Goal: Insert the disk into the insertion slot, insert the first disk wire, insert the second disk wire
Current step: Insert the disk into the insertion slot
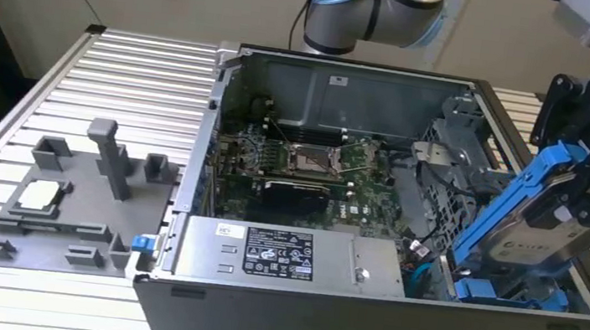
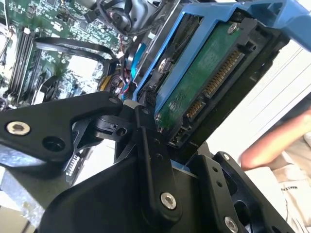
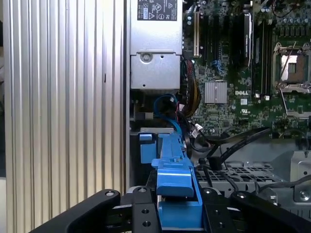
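In the exterior view the disk [image 1: 539,237], silver-grey in its blue carrier, hangs steeply tilted over the right front corner of the open black case. My gripper [image 1: 572,207] is shut on its upper part. The disk's lower end dips toward the grey insertion slot [image 1: 443,225] and some blue plastic parts on the case floor. The second wrist view shows the disk's green circuit side and connectors [image 2: 204,82] between my black fingers [image 2: 146,141]. In the first wrist view the carrier [image 3: 175,170] points away from my gripper [image 3: 180,208] toward a looped blue cable [image 3: 167,104].
The grey labelled power-supply box [image 1: 284,256] fills the case's front left. The motherboard [image 1: 307,166] lies behind it. A grey plastic fixture [image 1: 66,196] stands on the slatted table at the exterior view's left. A person's hand [image 2: 277,141] shows beyond the disk.
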{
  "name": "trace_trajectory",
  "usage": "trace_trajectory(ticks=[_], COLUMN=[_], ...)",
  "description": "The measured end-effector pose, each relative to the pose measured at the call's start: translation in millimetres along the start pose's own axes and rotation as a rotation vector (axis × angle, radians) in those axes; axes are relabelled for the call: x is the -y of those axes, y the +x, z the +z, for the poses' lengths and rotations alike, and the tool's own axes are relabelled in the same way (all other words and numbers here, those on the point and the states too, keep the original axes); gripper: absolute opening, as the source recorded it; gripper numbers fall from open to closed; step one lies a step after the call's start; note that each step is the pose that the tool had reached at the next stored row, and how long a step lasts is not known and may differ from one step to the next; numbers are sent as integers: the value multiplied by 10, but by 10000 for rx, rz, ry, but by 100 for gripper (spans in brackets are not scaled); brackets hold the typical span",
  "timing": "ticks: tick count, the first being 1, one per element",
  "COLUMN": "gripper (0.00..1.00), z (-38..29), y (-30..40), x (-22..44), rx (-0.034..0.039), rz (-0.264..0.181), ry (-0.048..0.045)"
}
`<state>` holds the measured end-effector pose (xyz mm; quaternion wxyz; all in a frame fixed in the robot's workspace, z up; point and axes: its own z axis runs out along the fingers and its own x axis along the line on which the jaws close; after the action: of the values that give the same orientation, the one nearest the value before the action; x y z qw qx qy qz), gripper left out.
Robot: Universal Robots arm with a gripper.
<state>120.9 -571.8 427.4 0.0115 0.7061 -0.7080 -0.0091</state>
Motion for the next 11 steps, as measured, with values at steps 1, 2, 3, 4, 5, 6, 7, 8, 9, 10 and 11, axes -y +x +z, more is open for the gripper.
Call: trace_trajectory(ticks=[1, 2, 3, 4, 5, 6, 7, 8, 9, 10, 11], gripper=[33, 33, 33, 33, 33, 33, 33, 33, 33, 33, 33], z=[12, 24, 36, 47, 59, 71, 85, 99, 111, 124, 135], y=[0, 0, 0, 0, 0, 0, 0, 0, 0, 0, 0], x=[3, 7, 11, 15, 19, 23, 26, 30, 32, 35, 37], rx=[0, -1, -1, -1, -1, -1, 3, 4, 5, 7, 9], rz=[-1, -2, -3, -3, -3, -2, -2, -3, -2, -3, -3], ry=[1, 1, 1, 2, 2, 2, 2, 2, 2, 2, 2])
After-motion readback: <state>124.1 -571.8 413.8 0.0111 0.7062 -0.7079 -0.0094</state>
